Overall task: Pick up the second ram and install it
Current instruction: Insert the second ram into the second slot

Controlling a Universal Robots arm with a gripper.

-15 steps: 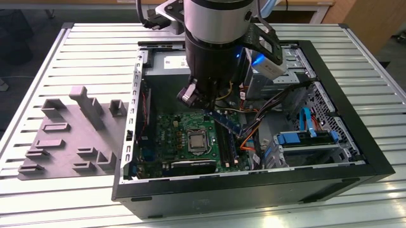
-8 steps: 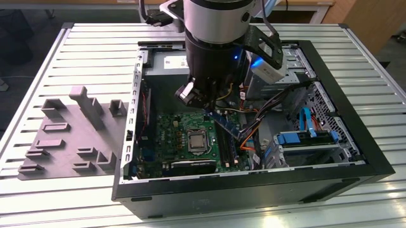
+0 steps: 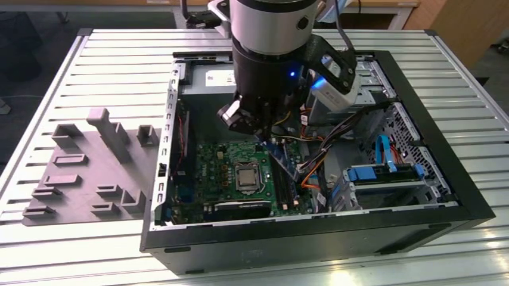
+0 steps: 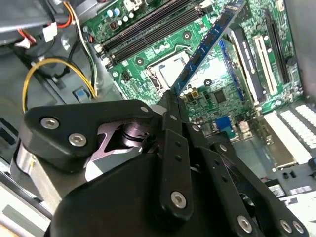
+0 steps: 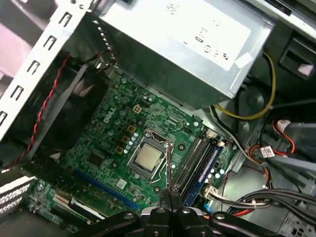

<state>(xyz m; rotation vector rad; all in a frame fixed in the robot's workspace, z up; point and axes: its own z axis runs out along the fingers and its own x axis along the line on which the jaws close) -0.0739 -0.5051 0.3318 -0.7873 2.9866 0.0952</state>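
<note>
The arm (image 3: 275, 53) stands nearly upright, wrist pointing straight down. Below it the gripper (image 3: 265, 132) has its black fingers (image 4: 173, 143) pinched close together on the ram (image 4: 207, 44), which slants out beyond the fingertips.

We see a tabletop (image 3: 119, 53) of pale ribbed metal slats running from side to side, with bright glare on the slats along its near edge. Light wooden furniture (image 3: 477, 30) stands beyond the far corner on the exterior view's right. Past the edge on the exterior view's left lies grey floor (image 3: 14, 83), and a dark bulky shape (image 3: 16, 30) sits near the far corner.
</note>
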